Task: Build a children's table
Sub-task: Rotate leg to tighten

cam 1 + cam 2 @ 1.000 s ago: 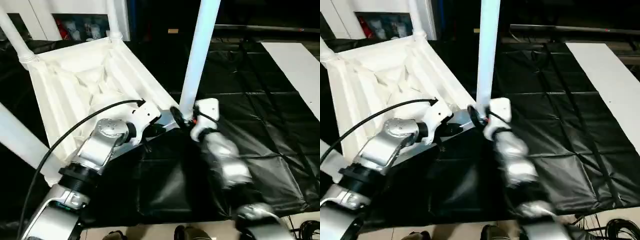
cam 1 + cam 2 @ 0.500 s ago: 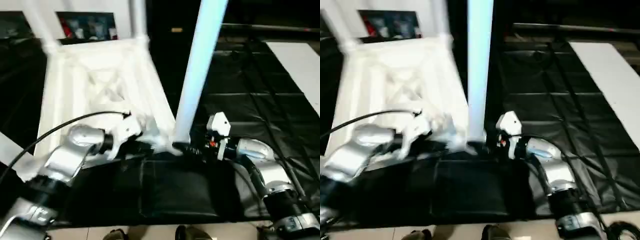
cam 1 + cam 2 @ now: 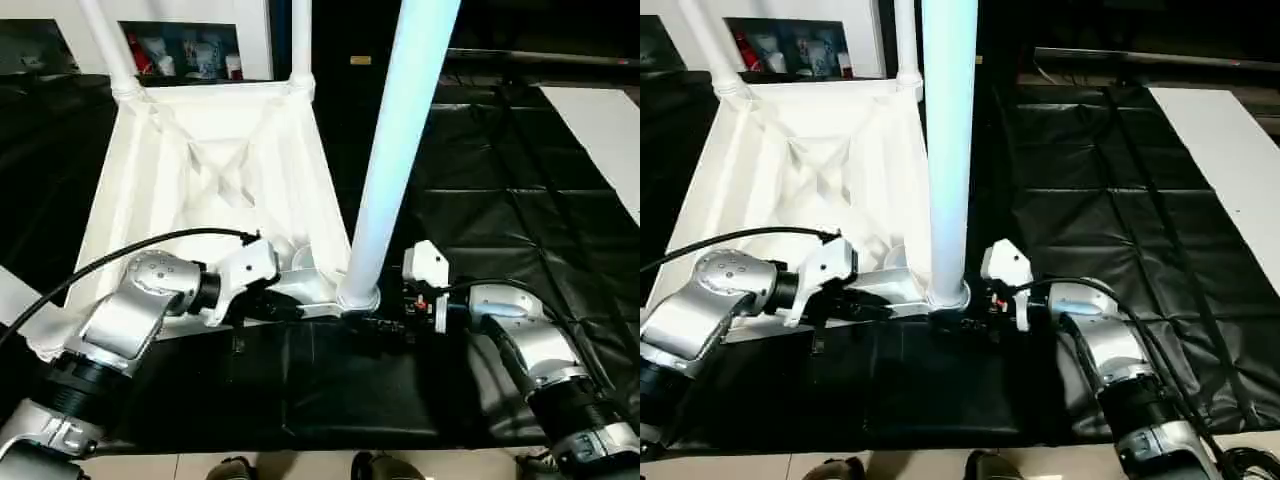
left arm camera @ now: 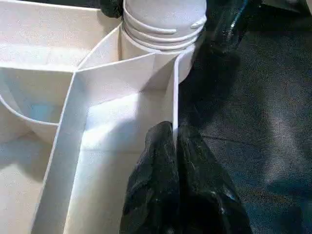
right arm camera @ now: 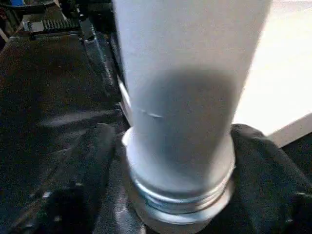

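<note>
The right end effector (image 5: pixel 170 195) clasps the base of the near leg (image 3: pixel 395 150), standing in its corner socket (image 3: pixel 357 298). The left end effector (image 4: pixel 175 146) pinches a rib of the upturned tabletop (image 3: pixel 215 160). Seating step; next, twist it home.

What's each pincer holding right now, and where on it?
Left pincer pinches the tabletop by its near edge wall beside the corner socket. Right pincer straddles the leg at its threaded base.
</note>
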